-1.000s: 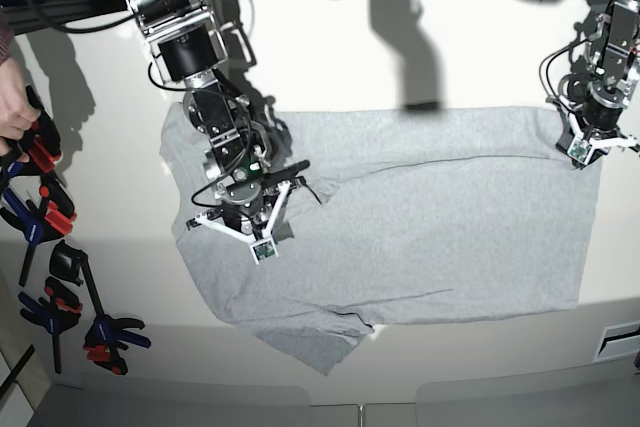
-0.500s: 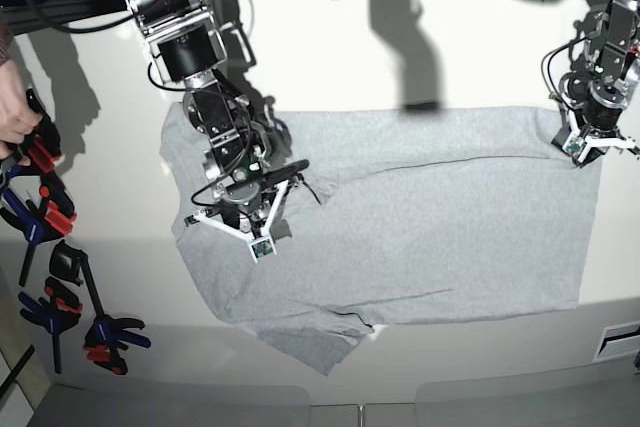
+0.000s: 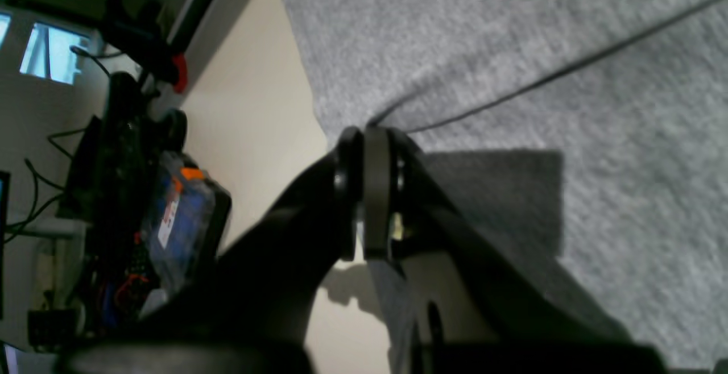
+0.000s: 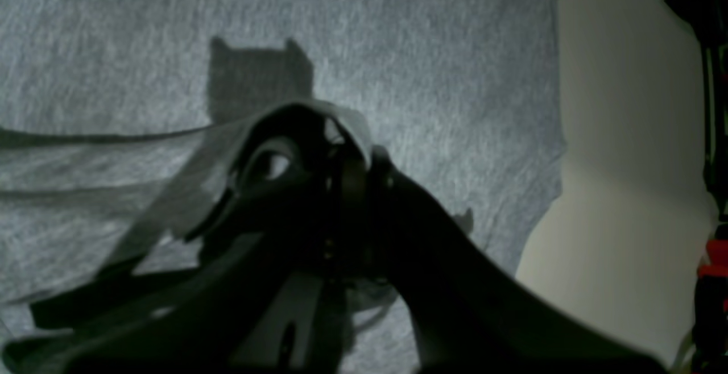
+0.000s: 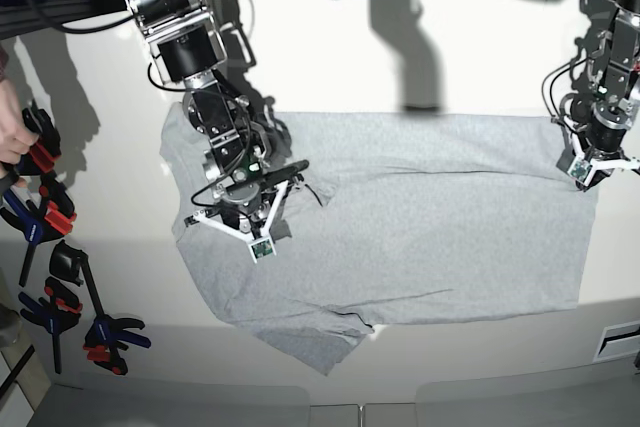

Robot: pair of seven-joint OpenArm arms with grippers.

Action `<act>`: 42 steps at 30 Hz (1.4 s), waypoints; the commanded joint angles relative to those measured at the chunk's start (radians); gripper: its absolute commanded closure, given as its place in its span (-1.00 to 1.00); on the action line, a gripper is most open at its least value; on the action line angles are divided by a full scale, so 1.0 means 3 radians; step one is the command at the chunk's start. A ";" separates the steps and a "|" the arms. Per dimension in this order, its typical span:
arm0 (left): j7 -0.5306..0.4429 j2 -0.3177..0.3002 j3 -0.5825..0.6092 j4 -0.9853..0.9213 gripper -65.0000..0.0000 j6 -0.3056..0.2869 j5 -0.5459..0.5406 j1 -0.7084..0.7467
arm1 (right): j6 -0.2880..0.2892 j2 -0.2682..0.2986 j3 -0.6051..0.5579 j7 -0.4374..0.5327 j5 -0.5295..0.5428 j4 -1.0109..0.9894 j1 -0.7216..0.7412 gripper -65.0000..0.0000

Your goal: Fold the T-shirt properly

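The light grey T-shirt (image 5: 430,227) lies spread flat across the cream table, plain side up, with a sleeve (image 5: 315,339) sticking out at the front edge. My left gripper (image 5: 590,173) is at the shirt's far right corner, shut on the hem. In the left wrist view the closed fingers (image 3: 367,146) pinch the T-shirt (image 3: 569,50) at its edge. My right gripper (image 5: 297,169) is over the left part of the shirt, shut on a raised pinch of cloth. In the right wrist view, T-shirt fabric (image 4: 318,113) drapes over the closed fingertips (image 4: 350,163).
Several black, blue and red clamps (image 5: 45,222) lie along the left table edge, and a person's hand (image 5: 14,125) reaches in there. A blue-and-orange case (image 3: 179,220) stands beyond the table's right side. Bare table (image 5: 400,57) lies behind the shirt.
My left gripper has shifted a little toward the front with the shirt's corner. The right arm has held still. The hand at left moved a little toward the front.
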 commanded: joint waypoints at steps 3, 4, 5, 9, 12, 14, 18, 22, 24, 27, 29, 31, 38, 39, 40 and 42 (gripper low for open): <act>-0.0034 -0.0076 -0.0034 0.0034 1.00 0.0060 -0.0014 -0.0047 | -0.0047 0.0009 0.0018 0.0081 -0.0062 0.0055 0.0099 1.00; -0.0028 -0.0076 -0.0034 0.0034 1.00 0.0061 -0.0014 -0.0048 | -0.0047 0.0009 0.0018 0.0104 -0.0062 0.0055 0.0099 0.86; -0.0031 -0.0076 -0.0034 0.0034 1.00 0.0060 -0.0014 -0.0048 | -0.0047 0.0009 0.0018 0.0130 -0.0062 0.0055 0.0099 0.65; -0.0055 -0.0076 -0.0034 0.0034 1.00 0.0062 -0.0003 -0.0048 | -0.0047 0.0008 0.0018 0.0191 -0.0064 0.0055 0.0100 0.22; -0.0053 -0.0076 -0.0034 0.0034 1.00 0.0061 -0.0003 -0.0047 | -0.0047 0.0008 0.0018 0.0172 -0.0062 0.0055 0.0099 0.22; -0.0053 -0.0076 -0.0034 0.0034 1.00 0.0061 -0.0003 -0.0048 | -0.0047 0.0008 0.0018 0.0145 -0.0062 0.0055 0.0099 0.22; -0.0052 -0.0076 -0.0034 0.0034 0.94 0.0061 -0.0003 -0.0048 | -0.0047 0.0008 0.0018 0.0099 -0.0062 0.0055 0.0099 0.22; -0.0055 -0.0076 -0.0034 0.0034 0.50 0.0062 -0.0004 -0.0048 | -0.0046 0.0008 0.0018 0.0076 -0.0062 0.0055 0.0099 0.22; -0.0055 -0.0076 -0.0034 0.0034 0.50 0.0062 -0.0003 -0.0050 | -0.0046 0.0009 0.0018 0.0065 -0.0062 0.0055 0.0099 0.22; -0.0055 -0.0076 -0.0034 0.0034 0.50 0.0062 -0.0003 -0.0051 | -0.0046 0.0008 0.0018 0.0061 -0.0062 0.0055 0.0099 0.22; -0.0055 -0.0076 -0.0034 0.0034 0.50 0.0062 -0.0003 -0.0058 | -0.0046 0.0008 0.0018 0.0061 -0.0061 0.0055 0.0099 0.22; -0.0057 -0.0076 -0.0034 0.0034 0.50 0.0062 -0.0004 -0.0075 | -0.0045 0.0008 0.0018 0.0047 -0.0061 0.0055 0.0099 0.22; -0.0192 -0.0066 -0.0034 0.0033 0.50 0.0064 -0.0009 -0.0118 | -0.0045 0.0008 0.0018 -0.0079 -0.0062 0.0055 0.0099 0.22; -0.0192 -0.0061 -0.0034 0.0033 0.50 0.0064 -0.0017 -0.0123 | -0.0045 0.0008 0.0018 -0.0079 -0.0062 0.0055 0.0098 0.22; -0.0191 -0.0050 -0.0034 0.0033 0.50 0.0061 -0.0018 -0.0137 | -0.0045 0.0008 0.0018 -0.0080 -0.0062 0.0055 0.0099 0.22; -0.0191 -0.0013 -0.0034 -0.0011 0.50 0.0060 -0.0017 -0.0179 | -0.0045 0.0008 0.0018 -0.0078 -0.0062 0.0055 0.0099 0.22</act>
